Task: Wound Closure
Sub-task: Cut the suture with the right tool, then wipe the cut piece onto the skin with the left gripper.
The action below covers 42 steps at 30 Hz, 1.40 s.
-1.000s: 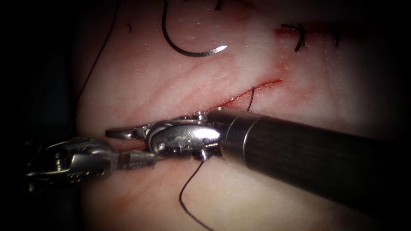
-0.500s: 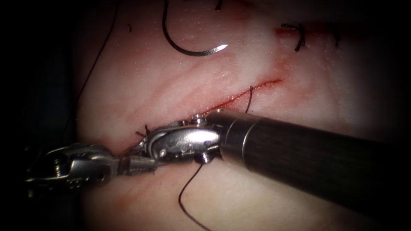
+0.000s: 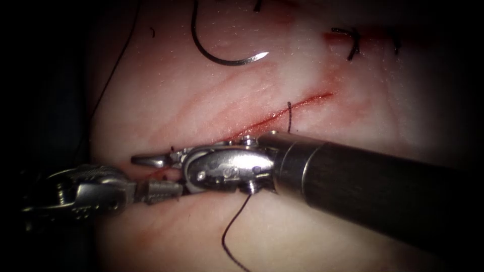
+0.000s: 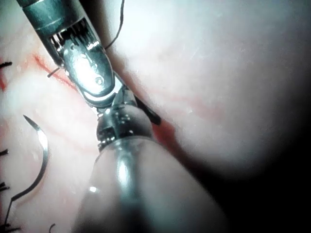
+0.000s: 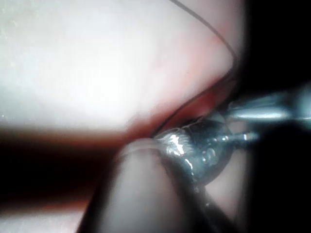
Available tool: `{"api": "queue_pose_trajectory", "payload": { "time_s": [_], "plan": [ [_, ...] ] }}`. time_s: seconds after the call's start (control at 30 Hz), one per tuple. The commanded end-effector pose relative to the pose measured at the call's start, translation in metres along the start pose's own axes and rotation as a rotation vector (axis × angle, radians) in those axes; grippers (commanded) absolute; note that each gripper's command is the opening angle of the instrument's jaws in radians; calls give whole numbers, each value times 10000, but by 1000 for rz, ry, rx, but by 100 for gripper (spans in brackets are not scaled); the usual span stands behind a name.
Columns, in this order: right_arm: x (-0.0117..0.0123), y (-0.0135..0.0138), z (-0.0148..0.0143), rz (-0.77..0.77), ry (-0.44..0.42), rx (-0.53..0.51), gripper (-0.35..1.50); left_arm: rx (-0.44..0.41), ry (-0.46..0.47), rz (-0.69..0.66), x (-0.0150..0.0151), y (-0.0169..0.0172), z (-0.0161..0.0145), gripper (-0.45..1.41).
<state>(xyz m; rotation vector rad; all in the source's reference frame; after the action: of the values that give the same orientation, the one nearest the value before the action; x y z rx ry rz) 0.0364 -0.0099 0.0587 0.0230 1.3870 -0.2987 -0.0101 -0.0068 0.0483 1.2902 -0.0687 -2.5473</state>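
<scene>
The curved needle (image 3: pixel 222 59) (image 4: pixel 41 155) lies free on the tissue (image 3: pixel 201 100) to the left of the cut (image 3: pixel 282 108), in neither tool. My right tool (image 3: pixel 146 170) reaches across the cut's lower end, its upper jaw lifted and pointing left, so it stands open. My left tool (image 3: pixel 164 190) comes in from the left, its ribbed jaws shut under the right tool's wrist. A short dark piece of thread (image 4: pixel 148 112) sits at its tip. Short thread ends (image 3: pixel 172 150) stick up beside the right tool. Thread (image 3: pixel 234 226) trails from under the right wrist.
A loose thread end crosses the cut just above the right shaft (image 3: pixel 378 186). Tied stitches (image 3: pixel 353 43) sit on another red line at the upper right. A long thread (image 3: pixel 113 70) runs down the tissue's left edge. Red fluid lines the cut.
The right tool's upper jaw dropped out of sight half a second ago and is now lifted again; the tool has shifted slightly right. The left tool and the needle stayed put.
</scene>
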Motion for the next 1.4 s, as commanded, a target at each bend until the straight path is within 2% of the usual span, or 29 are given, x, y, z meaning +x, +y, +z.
{"api": "queue_pose_trajectory", "payload": {
  "time_s": [0.03, 0.2, 0.23, 0.37, 0.4, 0.57, 0.7, 0.83, 0.9, 1.0, 1.03, 1.13, 1.3, 1.4],
  "plan": [
    [1, 14, -20, 9, -2, -12, 148, 10, -9, 1, -3, -6, 2, -35],
    [13, 23, -84, 47, -9, -45, 148, 71, -42, -21, -12, -24, -24, -35],
    [13, 23, -101, 55, -17, -55, 148, 97, -59, -26, -17, -37, -36, -35],
    [14, 29, -127, 78, -42, -88, 148, 127, -92, -45, -31, -65, -48, -35],
    [15, 38, -139, 94, -54, -103, 148, 145, -108, -57, -41, -80, -46, -35],
    [15, 59, -171, 124, -38, -179, 148, 185, -134, -80, -68, -109, -24, -35],
    [9, 67, -188, 142, -55, -229, 148, 207, -133, -104, -87, -109, 0, -35],
    [2, 69, -198, 156, -97, -280, 148, 213, -100, -196, -111, -97, 34, -35],
    [1, 70, -200, 160, -110, -296, 148, 217, -88, -291, -119, -94, 45, -1],
    [-1, 70, -201, 163, -117, -305, 148, 214, -74, -431, -128, -87, 57, 36],
    [-1, 70, -201, 163, -119, -307, 148, 208, -75, -548, -131, -79, 62, 50],
    [-1, 70, -201, 163, -119, -307, 148, 201, -60, -723, -133, -64, 68, 64],
    [-1, 69, -201, 163, -119, -307, 148, 192, -62, -746, -134, -46, 67, 72],
    [-1, 69, -201, 162, -119, -308, 148, 165, -99, -755, -136, -34, 58, 74]
  ]
}}
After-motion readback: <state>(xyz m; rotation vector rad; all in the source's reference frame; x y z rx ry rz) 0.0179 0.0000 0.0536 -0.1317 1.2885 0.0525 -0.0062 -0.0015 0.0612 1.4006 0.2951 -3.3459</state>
